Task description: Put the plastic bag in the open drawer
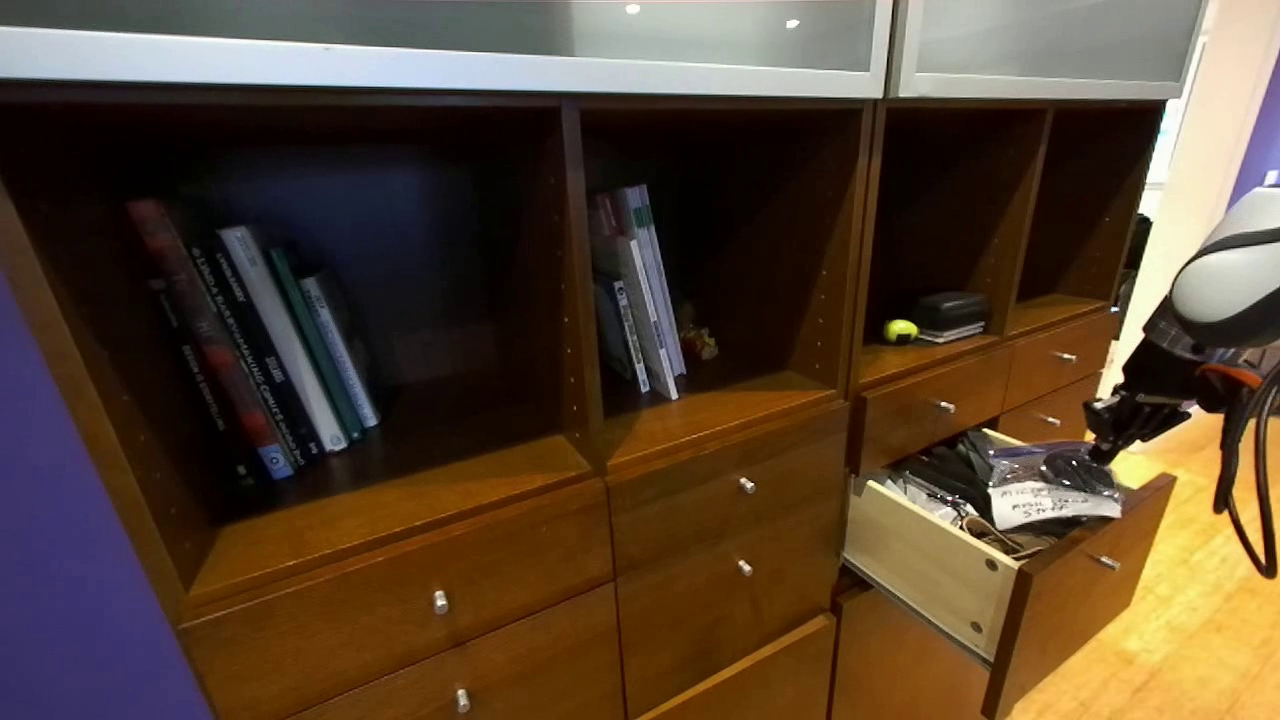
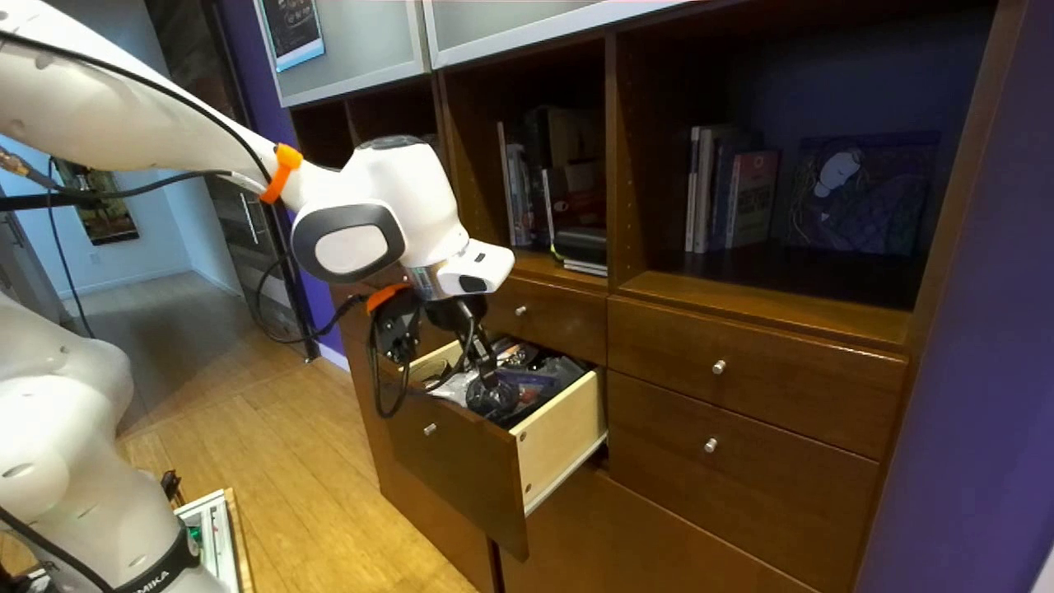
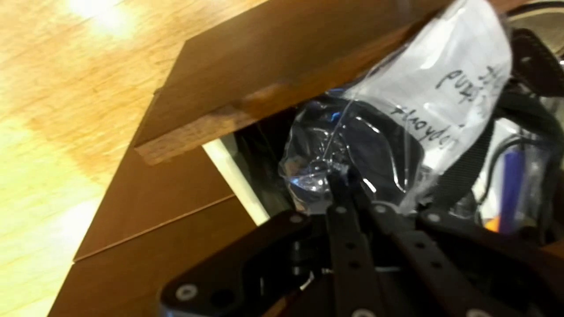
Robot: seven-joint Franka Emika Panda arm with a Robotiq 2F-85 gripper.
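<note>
The clear plastic bag (image 1: 1050, 500) holds dark items and a white paper label with handwriting. It also shows in an exterior view (image 2: 492, 399) and in the wrist view (image 3: 379, 141). The bag is at the open drawer (image 1: 1080, 595), on or just above its contents; I cannot tell whether it rests on them. The drawer shows too in an exterior view (image 2: 453, 457) and in the wrist view (image 3: 264, 66). My gripper (image 3: 346, 174) points down over the drawer, its fingertips close together with bag plastic pinched between them. It also shows in both exterior views (image 1: 1102, 450) (image 2: 487, 379).
The drawer holds cables, straps and other bags. Its front panel stands beside the bag. Closed drawers (image 1: 935, 410) and shelves with books (image 1: 640, 290) surround it. A black case (image 1: 952, 310) and a yellow-green object (image 1: 900, 331) sit on the shelf above. Wooden floor (image 2: 329, 461) lies in front.
</note>
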